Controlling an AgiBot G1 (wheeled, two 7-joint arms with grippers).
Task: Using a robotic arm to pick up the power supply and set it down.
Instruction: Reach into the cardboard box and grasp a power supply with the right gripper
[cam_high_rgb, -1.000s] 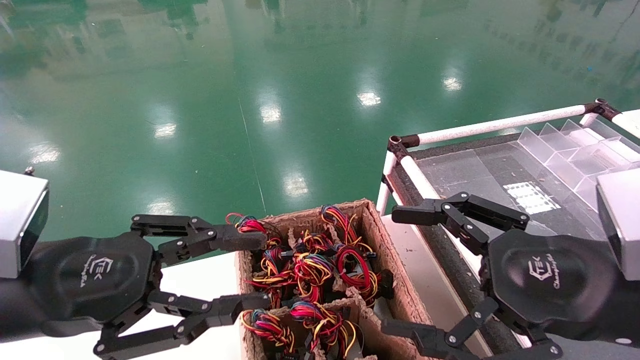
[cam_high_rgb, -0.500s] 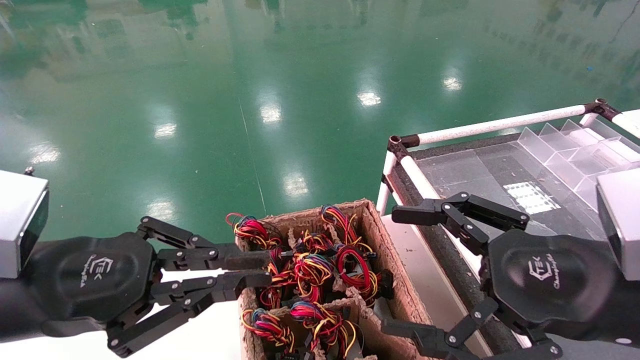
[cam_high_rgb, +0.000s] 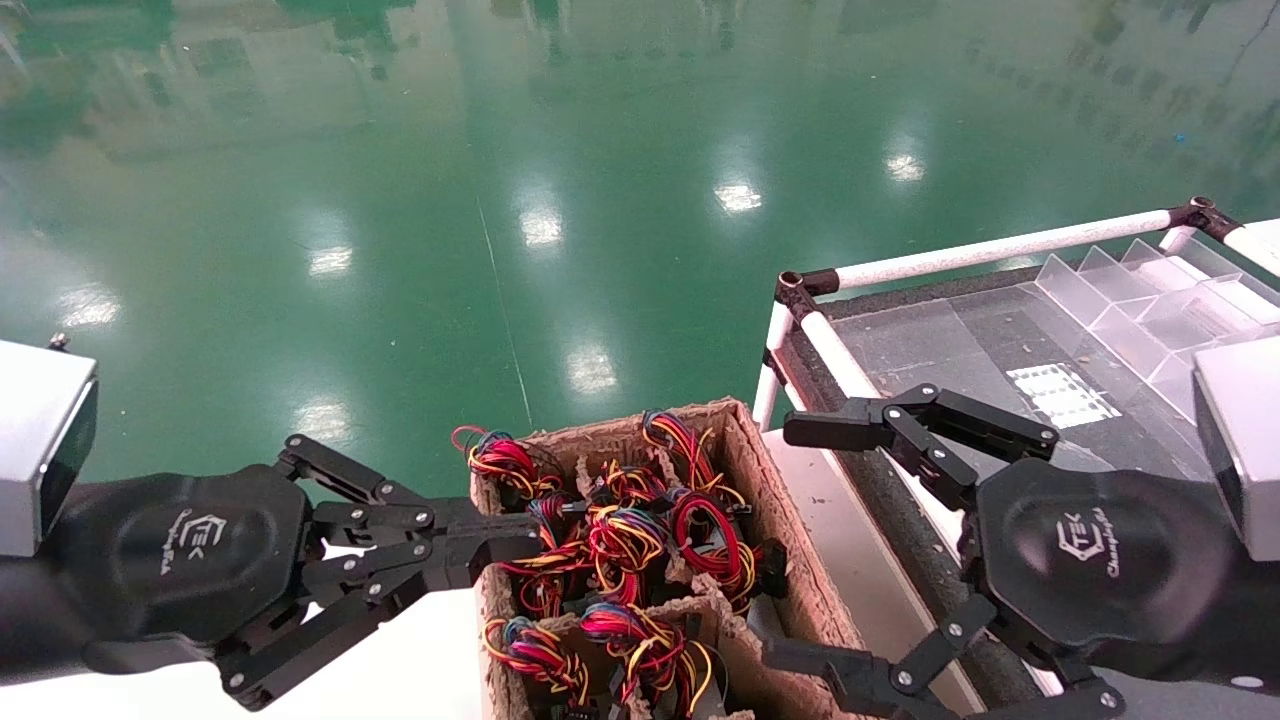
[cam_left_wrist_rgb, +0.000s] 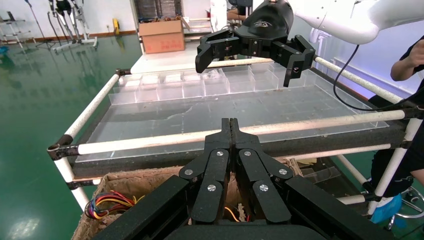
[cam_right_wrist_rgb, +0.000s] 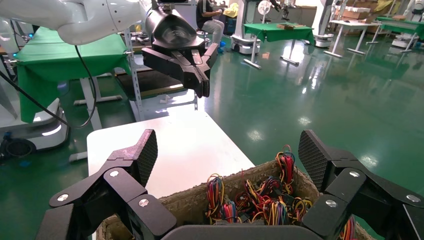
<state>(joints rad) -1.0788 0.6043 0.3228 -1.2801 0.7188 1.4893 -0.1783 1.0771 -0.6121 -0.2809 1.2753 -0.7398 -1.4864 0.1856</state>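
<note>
The power supplies show only as coiled bundles of red, yellow and blue wires (cam_high_rgb: 625, 535) packed in a brown pulp crate (cam_high_rgb: 745, 470); their metal boxes are hidden. My left gripper (cam_high_rgb: 520, 535) hovers at the crate's left rim with its fingers pressed together and nothing between them, as its own view confirms (cam_left_wrist_rgb: 230, 122). My right gripper (cam_high_rgb: 795, 545) hangs wide open over the crate's right side, its pads spread apart above the wires (cam_right_wrist_rgb: 270, 200). In the right wrist view the gripper (cam_right_wrist_rgb: 230, 152) is empty.
A rack of white pipes (cam_high_rgb: 960, 255) holding a clear plastic tray with dividers (cam_high_rgb: 1130, 300) stands to the right of the crate. The crate rests on a white table (cam_high_rgb: 400, 660). Green floor lies beyond.
My left gripper has gone from wide open to shut beside the crate's left rim, holding nothing. The right arm has not moved.
</note>
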